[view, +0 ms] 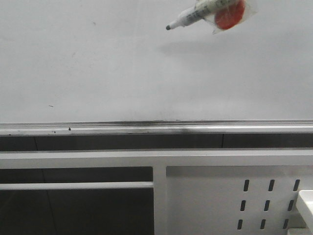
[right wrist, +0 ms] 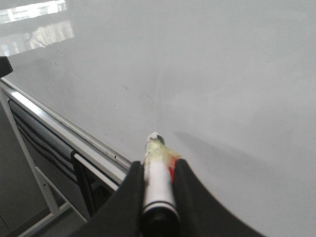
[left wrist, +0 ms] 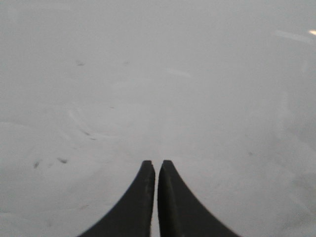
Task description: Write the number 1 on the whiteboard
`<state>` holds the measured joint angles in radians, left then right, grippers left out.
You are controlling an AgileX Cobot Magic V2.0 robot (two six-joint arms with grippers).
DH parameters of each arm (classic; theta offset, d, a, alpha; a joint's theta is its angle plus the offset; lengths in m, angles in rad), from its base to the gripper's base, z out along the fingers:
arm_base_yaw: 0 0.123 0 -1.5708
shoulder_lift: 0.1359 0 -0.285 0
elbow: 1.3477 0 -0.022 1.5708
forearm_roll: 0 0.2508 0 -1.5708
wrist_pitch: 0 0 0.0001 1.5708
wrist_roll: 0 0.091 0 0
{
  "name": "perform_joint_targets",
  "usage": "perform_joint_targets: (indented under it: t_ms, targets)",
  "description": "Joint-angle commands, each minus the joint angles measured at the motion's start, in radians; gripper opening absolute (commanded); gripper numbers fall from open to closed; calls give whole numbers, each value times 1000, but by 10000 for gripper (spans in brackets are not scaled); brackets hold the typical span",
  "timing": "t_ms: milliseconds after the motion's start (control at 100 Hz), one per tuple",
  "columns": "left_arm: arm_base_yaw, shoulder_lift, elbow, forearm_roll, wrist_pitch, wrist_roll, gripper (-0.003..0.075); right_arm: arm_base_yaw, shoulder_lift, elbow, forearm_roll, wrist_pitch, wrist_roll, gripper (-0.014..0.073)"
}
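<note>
The whiteboard (view: 122, 73) fills the upper front view, with its silver rail (view: 146, 128) along the lower edge. No dark stroke of a number 1 shows on it. A white marker (view: 193, 14) with clear tape and a red piece (view: 230, 14) hangs at the top right, its dark tip (view: 168, 27) pointing left and close to the board. In the right wrist view my right gripper (right wrist: 158, 165) is shut on the marker (right wrist: 159, 182), tip towards the whiteboard (right wrist: 222, 74). My left gripper (left wrist: 156, 163) is shut and empty over a white surface.
Small dark specks (view: 51, 105) mark the board. Below the rail are a white frame bar (view: 78, 159) and a white perforated metal panel (view: 234, 196) at the lower right. A white object (view: 305, 205) sits at the right edge.
</note>
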<state>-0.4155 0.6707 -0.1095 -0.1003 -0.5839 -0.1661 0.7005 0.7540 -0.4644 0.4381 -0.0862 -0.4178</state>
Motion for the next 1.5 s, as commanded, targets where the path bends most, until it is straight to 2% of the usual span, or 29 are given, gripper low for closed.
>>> perform_joint_targets:
  t_ms: [0, 520, 810, 970, 1210, 1300, 1410, 1490]
  targets:
    - [11, 17, -25, -23, -115, -7, -20, -6, -6, -57, -20, -95, -16, -72]
    - [11, 92, -25, -13, -205, -7, -20, -7, 126, -141, -44, -181, -68, -72]
    - [11, 92, -25, -13, -208, -7, -20, -53, 215, -141, -44, -161, -70, -72]
    - [13, 92, -25, -13, -236, -7, -20, -53, 285, -141, -27, -115, -70, -72]
    - [13, 92, -25, 2, -241, -7, -20, -53, 347, -141, -20, -130, -64, -72]
    - [13, 88, -25, 119, -245, -13, -20, -26, 322, -142, -17, -76, -17, -72]
    - [-3, 76, -25, 443, -249, -111, -20, 26, 280, -142, -19, 19, -17, -72]
    - [-15, 80, -27, 613, -244, -144, -20, 50, 271, -149, -95, 100, -17, -72]
